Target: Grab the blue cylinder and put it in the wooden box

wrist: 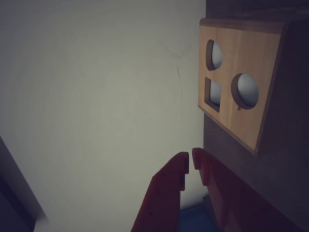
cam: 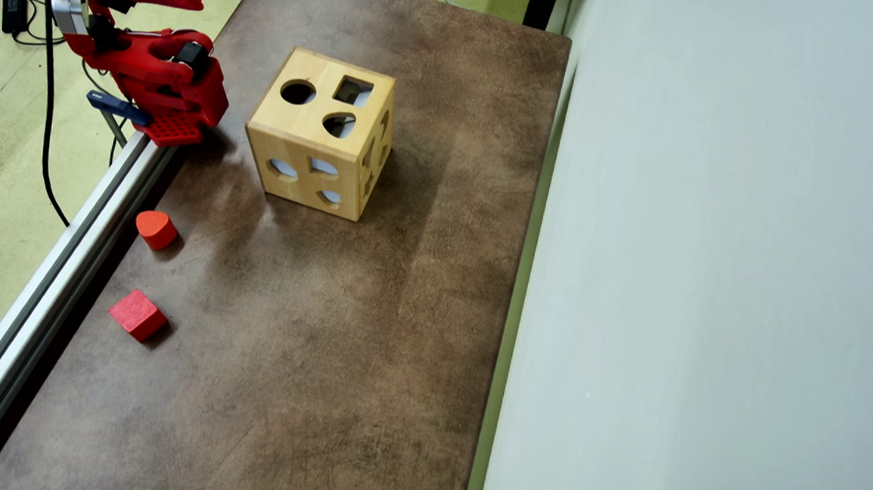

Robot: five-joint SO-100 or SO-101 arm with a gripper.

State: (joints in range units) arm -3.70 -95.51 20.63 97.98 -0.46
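Red gripper (wrist: 189, 163) fills the bottom of the wrist view, tips nearly pressed together, holding nothing I can see. Wooden box (cam: 320, 132) sits mid-table (cam: 338, 360); no blue cylinder visible anywhere, possibly already inside. I'd locate it before reaching.

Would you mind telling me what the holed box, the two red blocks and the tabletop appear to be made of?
The wooden box looks like pale, smooth-sanded wood: faint grain and a visible board seam on top. The red wedge block and red cube are probably painted wood, matte and evenly coloured, though plastic cannot be ruled out. The table has a mottled brown, matte surface, possibly laminate or a leather-like mat.
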